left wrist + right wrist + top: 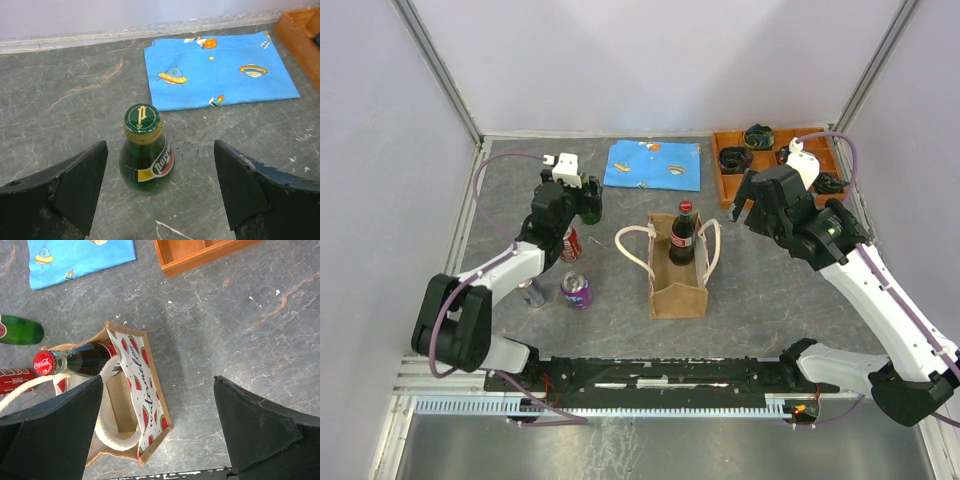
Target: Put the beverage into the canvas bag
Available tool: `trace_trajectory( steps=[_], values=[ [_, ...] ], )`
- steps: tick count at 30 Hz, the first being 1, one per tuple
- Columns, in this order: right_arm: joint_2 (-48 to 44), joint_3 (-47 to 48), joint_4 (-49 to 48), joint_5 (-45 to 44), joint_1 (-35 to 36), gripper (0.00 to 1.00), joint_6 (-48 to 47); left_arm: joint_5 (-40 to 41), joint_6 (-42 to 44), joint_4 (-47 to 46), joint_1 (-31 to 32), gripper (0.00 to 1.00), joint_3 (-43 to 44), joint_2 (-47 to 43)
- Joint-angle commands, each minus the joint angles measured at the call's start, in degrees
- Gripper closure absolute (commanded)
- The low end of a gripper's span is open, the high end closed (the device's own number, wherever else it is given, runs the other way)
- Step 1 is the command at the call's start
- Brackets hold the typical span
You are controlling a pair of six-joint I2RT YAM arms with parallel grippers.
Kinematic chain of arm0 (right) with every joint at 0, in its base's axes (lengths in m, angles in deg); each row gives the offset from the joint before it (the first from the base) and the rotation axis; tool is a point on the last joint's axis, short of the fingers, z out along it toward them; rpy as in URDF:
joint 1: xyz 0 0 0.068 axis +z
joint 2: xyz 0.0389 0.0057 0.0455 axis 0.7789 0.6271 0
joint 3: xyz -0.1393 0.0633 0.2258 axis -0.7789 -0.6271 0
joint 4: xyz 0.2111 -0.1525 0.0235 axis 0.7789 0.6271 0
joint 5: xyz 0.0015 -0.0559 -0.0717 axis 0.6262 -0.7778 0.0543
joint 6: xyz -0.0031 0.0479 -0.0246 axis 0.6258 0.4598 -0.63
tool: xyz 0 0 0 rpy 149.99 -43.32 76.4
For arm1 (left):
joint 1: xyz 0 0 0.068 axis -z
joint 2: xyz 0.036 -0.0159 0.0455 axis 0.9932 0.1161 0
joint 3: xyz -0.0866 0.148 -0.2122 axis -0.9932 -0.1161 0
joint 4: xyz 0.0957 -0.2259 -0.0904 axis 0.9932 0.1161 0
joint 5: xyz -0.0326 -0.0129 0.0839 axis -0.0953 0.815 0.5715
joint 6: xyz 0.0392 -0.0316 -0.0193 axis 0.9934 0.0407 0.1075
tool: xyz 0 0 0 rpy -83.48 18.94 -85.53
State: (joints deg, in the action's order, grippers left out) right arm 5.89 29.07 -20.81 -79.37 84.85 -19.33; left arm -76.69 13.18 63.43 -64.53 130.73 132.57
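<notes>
While one cola bottle (682, 240) stands in canvas bag (678, 295), left hand (160, 143) gapes around one green bottle (145, 160); right hand (158, 378) released.

Your grey table (760, 300) carried a blue cloth (653, 164) at its far edge and a wooden tray (718, 170) in its far right corner. The canvas bag (678, 298) stood mid-table, with a green bottle (590, 208), red can (571, 244) and purple can (577, 290) left of it.

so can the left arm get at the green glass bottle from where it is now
Probably yes: the left pincer is open, with the upright green bottle lined up between its fingers and nothing else in the gap. The blue cloth lies beyond it.
</notes>
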Motion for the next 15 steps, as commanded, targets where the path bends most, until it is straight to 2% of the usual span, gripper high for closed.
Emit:
trace_trajectory(
  steps=[1,6,8,12,15],
  values=[
    [0.2,0.2,-1.2,0.0,-0.2,0.01,0.7,-0.8,2.3,-10.9,-1.3,0.07,1.6,5.1],
    [0.6,1.1,-0.3,-0.8,-0.2,0.01,0.7,-1.4,1.6,-13.9,-2.6,0.08,4.2,11.9],
    [0.6,1.5,0.5,-1.4,-0.2,0.01,0.8,-1.5,1.0,-15.2,-3.1,0.13,5.1,13.6],
    [0.3,1.6,1.5,-2.2,-0.2,0.01,0.9,-1.9,0.0,-16.9,-3.5,0.31,6.5,15.6],
    [0.3,1.9,2.1,-2.6,-0.2,0.01,0.7,-2.2,-0.6,-17.7,-3.4,0.5,7.3,16.2]
  ],
)
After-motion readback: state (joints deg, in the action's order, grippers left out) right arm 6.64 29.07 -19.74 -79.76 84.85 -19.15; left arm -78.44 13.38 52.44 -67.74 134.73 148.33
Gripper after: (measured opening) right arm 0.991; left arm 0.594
